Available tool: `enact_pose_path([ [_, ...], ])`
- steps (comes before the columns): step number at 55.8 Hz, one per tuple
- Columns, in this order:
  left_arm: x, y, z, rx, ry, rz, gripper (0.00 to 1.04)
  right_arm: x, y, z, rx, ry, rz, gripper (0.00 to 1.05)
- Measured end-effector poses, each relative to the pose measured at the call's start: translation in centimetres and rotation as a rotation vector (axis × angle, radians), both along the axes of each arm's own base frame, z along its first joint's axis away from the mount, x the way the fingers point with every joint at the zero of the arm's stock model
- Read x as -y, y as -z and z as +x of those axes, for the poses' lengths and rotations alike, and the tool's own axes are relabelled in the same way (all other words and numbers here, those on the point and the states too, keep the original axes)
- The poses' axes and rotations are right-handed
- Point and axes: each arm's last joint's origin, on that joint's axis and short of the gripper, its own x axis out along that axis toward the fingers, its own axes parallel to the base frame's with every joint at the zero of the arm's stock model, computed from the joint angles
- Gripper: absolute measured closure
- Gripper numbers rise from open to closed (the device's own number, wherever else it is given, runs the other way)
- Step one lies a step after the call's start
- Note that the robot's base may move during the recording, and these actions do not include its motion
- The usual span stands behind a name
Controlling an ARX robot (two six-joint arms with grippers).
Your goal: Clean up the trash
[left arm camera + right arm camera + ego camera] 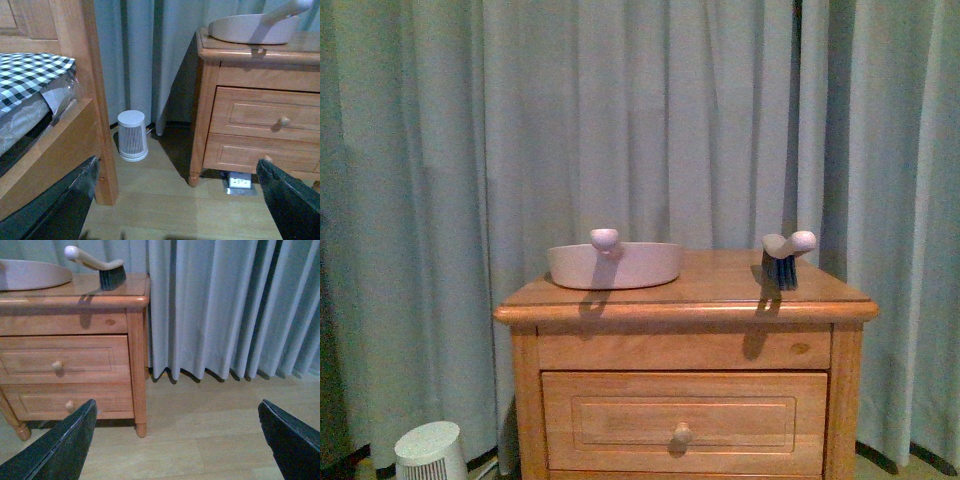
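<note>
Wooden nightstand (685,300): carries pinkish dustpan (613,265) and brush (782,262), well apart.
Left gripper (176,165): I see its fingers spread wide, empty.
Right gripper (176,405): likewise released.
Trash: I cannot locate it.

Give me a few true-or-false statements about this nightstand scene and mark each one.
1. The dustpan sits on the nightstand. True.
2. The brush lies on the floor. False: it is on the nightstand, to the right of the dustpan.
3. The left gripper and right gripper are open and hold nothing. True.
4. The drawers are pulled out. False: they are shut.
</note>
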Motion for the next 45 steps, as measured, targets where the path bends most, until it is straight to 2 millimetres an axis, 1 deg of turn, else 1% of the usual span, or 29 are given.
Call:
enact_pose_path([
  [45,0.00,0.00,0.00,0.000,0.000,0.000,0.08,0.00,0.00,0.00,0.000,0.000,0.000,0.07],
])
